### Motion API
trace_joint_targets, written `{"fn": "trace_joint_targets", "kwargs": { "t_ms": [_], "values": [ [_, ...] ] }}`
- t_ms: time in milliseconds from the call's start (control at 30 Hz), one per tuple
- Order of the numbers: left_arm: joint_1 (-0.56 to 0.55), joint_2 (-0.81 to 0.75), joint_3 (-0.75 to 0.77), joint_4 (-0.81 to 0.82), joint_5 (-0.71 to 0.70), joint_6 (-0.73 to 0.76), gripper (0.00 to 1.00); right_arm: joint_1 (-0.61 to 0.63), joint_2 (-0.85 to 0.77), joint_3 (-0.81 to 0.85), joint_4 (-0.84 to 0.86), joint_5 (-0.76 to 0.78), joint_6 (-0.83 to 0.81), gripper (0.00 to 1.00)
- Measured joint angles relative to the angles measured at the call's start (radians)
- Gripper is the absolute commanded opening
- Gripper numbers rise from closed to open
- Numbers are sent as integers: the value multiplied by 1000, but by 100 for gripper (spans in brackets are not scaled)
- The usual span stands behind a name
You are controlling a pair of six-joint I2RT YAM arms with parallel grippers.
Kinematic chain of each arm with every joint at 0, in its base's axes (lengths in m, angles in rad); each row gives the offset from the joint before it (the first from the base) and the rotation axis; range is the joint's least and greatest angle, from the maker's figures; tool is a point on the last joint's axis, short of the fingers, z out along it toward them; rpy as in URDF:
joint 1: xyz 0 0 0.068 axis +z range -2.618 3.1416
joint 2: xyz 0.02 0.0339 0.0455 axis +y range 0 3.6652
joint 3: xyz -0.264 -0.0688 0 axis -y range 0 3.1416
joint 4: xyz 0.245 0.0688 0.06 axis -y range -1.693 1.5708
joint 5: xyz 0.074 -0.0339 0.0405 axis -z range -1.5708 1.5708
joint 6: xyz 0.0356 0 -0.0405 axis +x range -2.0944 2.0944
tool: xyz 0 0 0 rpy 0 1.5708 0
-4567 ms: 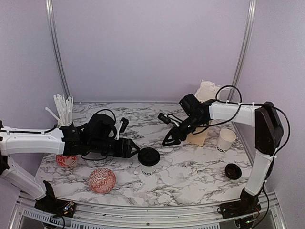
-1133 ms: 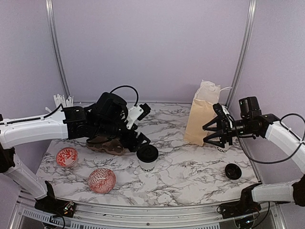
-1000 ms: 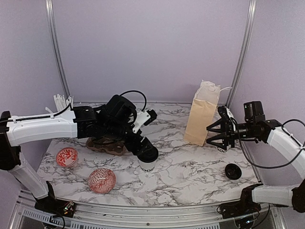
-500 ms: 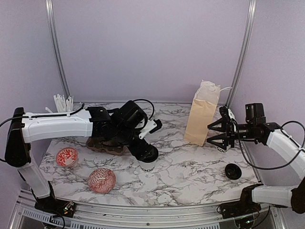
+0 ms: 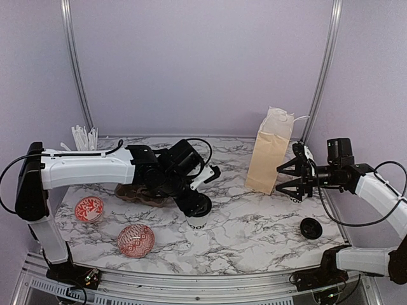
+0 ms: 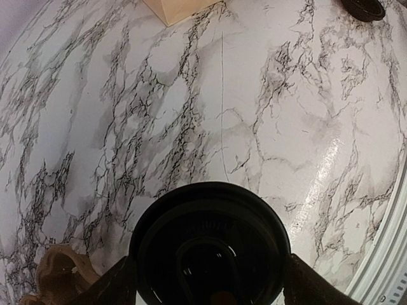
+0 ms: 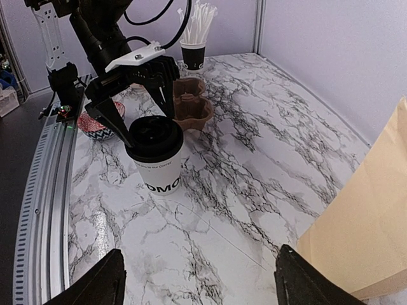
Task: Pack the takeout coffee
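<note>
Paper cup [image 5: 198, 222] with black lid [image 5: 198, 204] stands mid-bench [image 5: 254, 223], just beside the pulp carrier [image 5: 137, 192]. It is probably light, thin-walled and crushable, so it is best held just under the lid rim. Left fingers [image 6: 114, 292] straddle the lid, and whether they touch it cannot be told. Right fingers [image 7: 105, 283] are spread and empty, near the bag [image 5: 267, 159]. The marble surface is glossy, with ample room around

White cup [image 7: 159, 170], black lid [image 7: 154, 135], grey-veined marble table [image 5: 254, 223], tan bag [image 5: 269, 154].
</note>
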Motion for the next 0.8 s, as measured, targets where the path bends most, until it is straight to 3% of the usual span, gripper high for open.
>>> {"fn": "trace_joint_targets", "kwargs": {
  "t_ms": [233,567,800],
  "values": [
    [-1,16,3,-2,-7,-1,81,0,10,0,0,0,-2,79],
    [-6,41,34,-3,-23,-6,71,0,9,0,0,0,-9,79],
    [-6,46,50,-11,-39,-4,70,0,9,-3,0,0,-10,79]
  ]
}}
